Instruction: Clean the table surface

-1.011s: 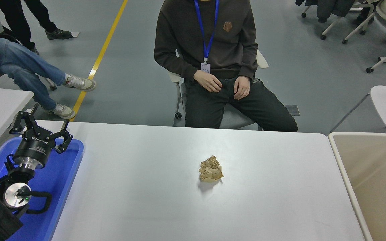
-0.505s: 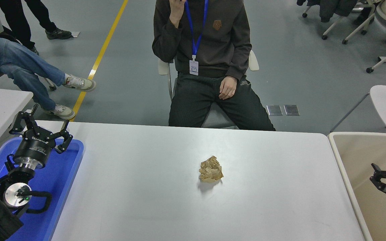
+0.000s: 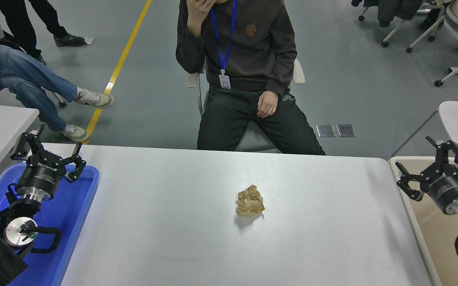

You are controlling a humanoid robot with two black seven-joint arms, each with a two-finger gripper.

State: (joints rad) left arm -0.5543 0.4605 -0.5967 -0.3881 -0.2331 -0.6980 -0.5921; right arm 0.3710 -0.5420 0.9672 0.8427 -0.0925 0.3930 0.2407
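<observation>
The large, smooth white rectangular tabletop with rounded corners (image 3: 165, 222) spans most of the lower part of the head view. A small crumpled wad of tan paper (image 3: 250, 201) lies directly on it, a little right of the tabletop's middle, casting a soft shadow on the surface just below itself. The wad sits alone, well apart from every edge of the tabletop. A bright blue plastic tray with a raised rim (image 3: 78, 206) rests at the tabletop's left end, far to the left of the wad. The surface between the wad and the tray shows as plain white with a faint sheen.
</observation>
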